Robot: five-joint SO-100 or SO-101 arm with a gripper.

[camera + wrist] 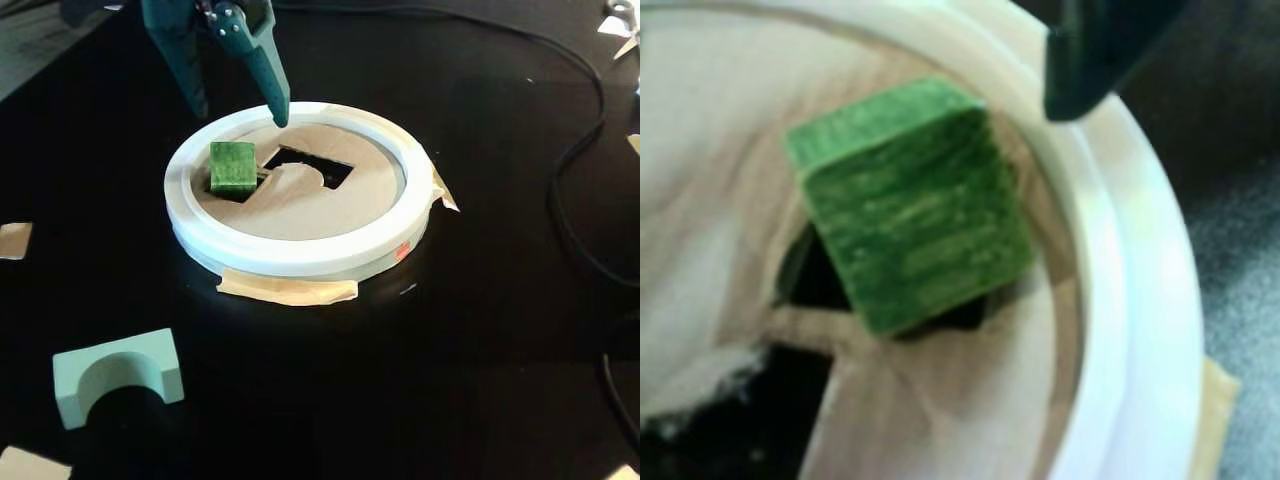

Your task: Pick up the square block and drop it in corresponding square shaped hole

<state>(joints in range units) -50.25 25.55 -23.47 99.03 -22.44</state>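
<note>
One square block (pixel 233 165) sits tilted in square shaped hole (pixel 236 187) (jaws released).

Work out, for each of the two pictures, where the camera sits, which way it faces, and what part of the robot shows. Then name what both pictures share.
Wrist view: rides on the arm, looking down close at the square block tilted over the square shaped hole; one dark fingertip shows.
Fixed view: stands in front, looking obliquely down at the table; the open end effector hangs above the white ring.
Shared: block, hole, ring.

black tabletop (pixel 480 330), faintly glossy; a black cable (pixel 575 150) curls along its right side.
</note>
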